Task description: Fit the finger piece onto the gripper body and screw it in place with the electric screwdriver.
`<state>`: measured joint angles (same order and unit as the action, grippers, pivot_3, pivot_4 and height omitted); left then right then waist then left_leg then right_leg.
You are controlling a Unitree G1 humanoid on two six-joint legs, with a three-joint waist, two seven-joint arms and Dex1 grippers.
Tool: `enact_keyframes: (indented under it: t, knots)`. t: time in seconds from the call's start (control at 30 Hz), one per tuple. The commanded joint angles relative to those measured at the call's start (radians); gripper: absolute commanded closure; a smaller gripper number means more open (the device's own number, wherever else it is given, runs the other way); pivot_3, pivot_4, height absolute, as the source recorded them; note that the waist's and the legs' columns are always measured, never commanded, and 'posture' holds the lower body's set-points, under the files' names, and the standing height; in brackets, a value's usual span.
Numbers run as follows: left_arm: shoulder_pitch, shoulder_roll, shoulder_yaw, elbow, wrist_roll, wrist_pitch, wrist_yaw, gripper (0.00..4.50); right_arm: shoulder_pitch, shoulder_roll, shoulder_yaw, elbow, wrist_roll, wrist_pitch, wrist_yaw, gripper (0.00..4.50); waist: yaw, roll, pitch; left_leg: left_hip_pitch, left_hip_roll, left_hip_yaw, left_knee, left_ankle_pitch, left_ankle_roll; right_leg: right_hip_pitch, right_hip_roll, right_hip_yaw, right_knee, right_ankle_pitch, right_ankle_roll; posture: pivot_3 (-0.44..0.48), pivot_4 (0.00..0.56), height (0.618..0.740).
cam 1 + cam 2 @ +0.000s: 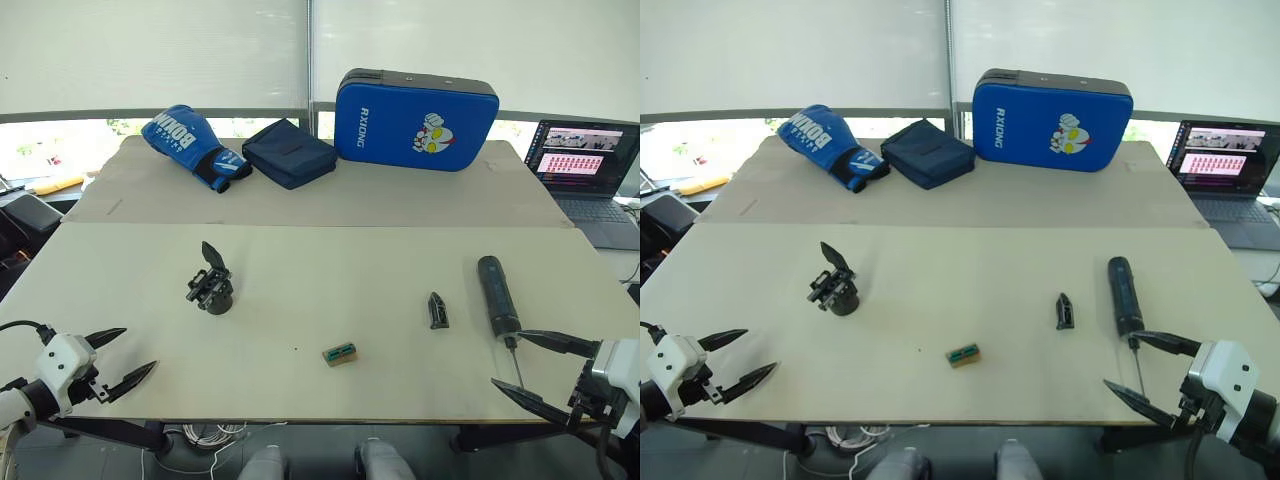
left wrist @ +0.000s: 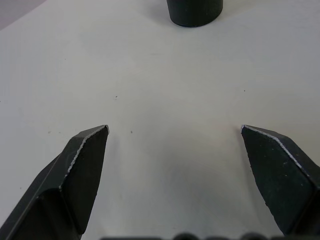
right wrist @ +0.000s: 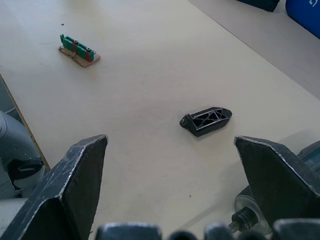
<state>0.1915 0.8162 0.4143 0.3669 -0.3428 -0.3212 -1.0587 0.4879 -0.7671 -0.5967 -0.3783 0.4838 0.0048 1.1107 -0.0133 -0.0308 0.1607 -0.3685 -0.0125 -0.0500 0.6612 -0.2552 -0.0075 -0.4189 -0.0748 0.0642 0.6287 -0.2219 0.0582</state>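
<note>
The gripper body [image 1: 210, 285] stands on the cream table, left of centre, with one pointed finger sticking up; its round base [image 2: 194, 11] shows in the left wrist view. The finger piece [image 1: 437, 310] lies flat right of centre, also seen as the black finger piece [image 3: 206, 120]. The electric screwdriver [image 1: 497, 294] lies just right of it, bit toward the front edge. My left gripper [image 1: 124, 360] hovers open at the front left corner, empty. My right gripper [image 1: 533, 368] is open at the front right, near the screwdriver's bit, holding nothing.
A small green-and-tan block [image 1: 340, 354] lies near the front edge, centre. At the back are a blue boxing glove [image 1: 192, 145], a navy pouch [image 1: 289, 152] and a blue pad [image 1: 415, 119]. An open laptop [image 1: 585, 170] sits at the far right.
</note>
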Motion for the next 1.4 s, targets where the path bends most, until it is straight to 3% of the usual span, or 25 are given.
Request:
enact_keyframes:
  t: [0.03, 0.13, 0.47, 0.6, 0.87, 1.1, 1.4]
  knots:
    - [-0.013, -0.002, 0.058, -0.053, -0.09, 0.077, 0.01, 0.03, -0.027, 0.008, 0.021, -0.055, 0.046, 0.036, -0.03, 0.0, 0.0, 0.0, 0.0, 0.0, 0.0, 0.0, 0.0, 0.0, 0.0, 0.0, 0.0, 0.0, 0.0, 0.0, 0.0, 0.0, 0.15, 0.74]
    - [-0.021, -0.032, 0.127, -0.101, -0.207, 0.205, 0.049, 0.03, -0.088, 0.044, 0.086, -0.126, 0.089, 0.096, -0.106, 0.0, -0.001, -0.001, 0.0, 0.0, 0.002, 0.0, 0.0, 0.0, 0.0, 0.0, 0.001, 0.0, 0.0, 0.0, 0.0, 0.0, 0.15, 0.74]
    - [0.078, -0.185, 0.197, -0.18, -0.199, 0.231, 0.2, 0.03, -0.233, 0.175, 0.209, -0.225, 0.162, 0.059, -0.181, 0.0, -0.001, -0.003, -0.001, 0.0, 0.003, 0.0, 0.0, -0.001, 0.0, -0.001, 0.002, 0.0, 0.0, 0.005, -0.008, 0.0, 0.15, 0.74]
    - [0.052, -0.204, 0.151, -0.237, -0.175, 0.23, 0.22, 0.03, -0.22, 0.18, 0.223, -0.213, 0.142, 0.048, -0.164, 0.0, 0.014, -0.006, -0.002, 0.0, 0.003, -0.001, 0.0, -0.001, 0.0, 0.001, 0.003, -0.001, 0.0, 0.004, -0.007, 0.0, 0.15, 0.74]
    - [-0.073, -0.218, -0.062, -0.352, -0.118, 0.325, 0.221, 0.03, -0.206, 0.177, 0.234, -0.217, 0.131, 0.047, -0.166, 0.0, 0.009, -0.005, -0.003, 0.0, 0.001, 0.0, 0.001, -0.001, 0.0, 0.001, 0.004, -0.001, 0.0, 0.005, -0.008, 0.0, 0.15, 0.74]
    - [-0.183, -0.246, -0.171, -0.275, -0.024, 0.348, 0.272, 0.03, -0.203, 0.183, 0.238, -0.219, 0.119, 0.04, -0.18, 0.0, -0.004, -0.005, -0.003, 0.0, 0.003, -0.001, 0.0, -0.001, 0.0, 0.0, 0.008, 0.0, 0.001, 0.006, -0.01, 0.0, 0.15, 0.74]
    - [-0.282, -0.29, -0.201, -0.166, 0.025, 0.358, 0.334, 0.03, -0.19, 0.182, 0.226, -0.21, 0.118, 0.025, -0.185, 0.0, 0.001, -0.005, -0.003, 0.0, 0.003, -0.001, 0.001, -0.001, 0.0, 0.0, 0.009, 0.0, 0.0, 0.006, -0.01, 0.0, 0.15, 0.74]
